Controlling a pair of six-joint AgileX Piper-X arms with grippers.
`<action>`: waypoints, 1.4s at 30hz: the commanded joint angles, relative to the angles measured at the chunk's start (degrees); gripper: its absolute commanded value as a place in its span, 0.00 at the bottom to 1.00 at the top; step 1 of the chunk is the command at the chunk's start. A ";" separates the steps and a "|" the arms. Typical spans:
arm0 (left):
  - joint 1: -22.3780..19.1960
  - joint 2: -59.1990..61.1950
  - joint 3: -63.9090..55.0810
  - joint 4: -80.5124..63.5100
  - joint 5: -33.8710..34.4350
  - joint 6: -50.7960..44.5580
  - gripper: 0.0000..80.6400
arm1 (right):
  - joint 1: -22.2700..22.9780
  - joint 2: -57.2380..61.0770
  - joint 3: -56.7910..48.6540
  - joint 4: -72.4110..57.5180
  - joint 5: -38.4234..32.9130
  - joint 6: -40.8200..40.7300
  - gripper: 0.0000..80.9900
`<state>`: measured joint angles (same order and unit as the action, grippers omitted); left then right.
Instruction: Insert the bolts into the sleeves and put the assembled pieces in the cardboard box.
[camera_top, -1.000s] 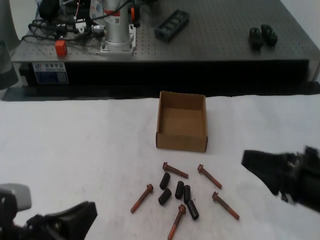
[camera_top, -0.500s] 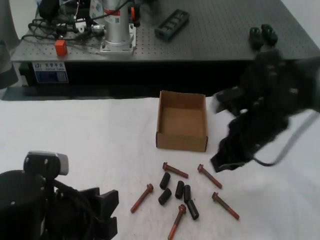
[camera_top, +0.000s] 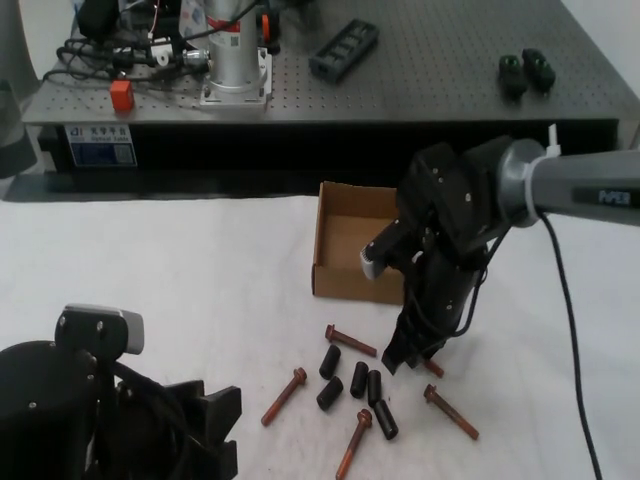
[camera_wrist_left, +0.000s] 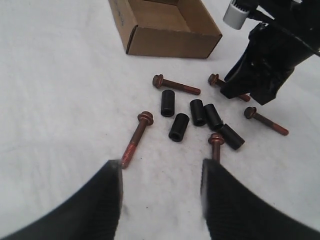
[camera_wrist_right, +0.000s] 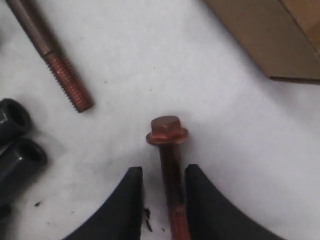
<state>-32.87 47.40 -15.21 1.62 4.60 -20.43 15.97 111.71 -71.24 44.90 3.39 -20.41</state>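
Several copper-coloured bolts (camera_top: 350, 341) and short black sleeves (camera_top: 358, 379) lie scattered on the white cloth in front of the open cardboard box (camera_top: 363, 283). My right gripper (camera_top: 400, 358) points down at the right side of the pile. In the right wrist view it (camera_wrist_right: 162, 172) is open, its fingers (camera_wrist_right: 127, 200) on either side of the shank of one bolt (camera_wrist_right: 169, 150) that lies flat on the cloth. My left gripper (camera_wrist_left: 162, 180) hangs open and empty near the front left of the pile, close to another bolt (camera_wrist_left: 136, 138). The box holds nothing.
Behind the cloth stands a raised perforated metal bench (camera_top: 420, 70) with a post, cables, a black block and an orange part. White cloth (camera_top: 150, 270) stretches bare to the left and right of the pile.
The right arm swung in from the right edge and came down over the bolt right of the pile. The left arm rose into view at the front left and edged slightly right.
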 joint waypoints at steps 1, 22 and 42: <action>0.20 0.13 -0.76 -0.01 0.20 0.39 0.45 | 0.06 0.46 -0.44 -0.54 0.96 -0.24 0.23; 0.20 4.90 -4.57 5.64 8.58 3.40 0.45 | -3.51 -6.00 0.48 -2.58 -10.62 6.70 0.05; -2.08 53.04 -52.98 41.63 11.02 31.32 0.45 | -10.64 -48.43 33.12 -3.04 -14.73 17.02 0.05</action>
<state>-33.79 96.41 -63.87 39.34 15.78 4.58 5.67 64.18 -38.74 42.24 -10.76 -3.95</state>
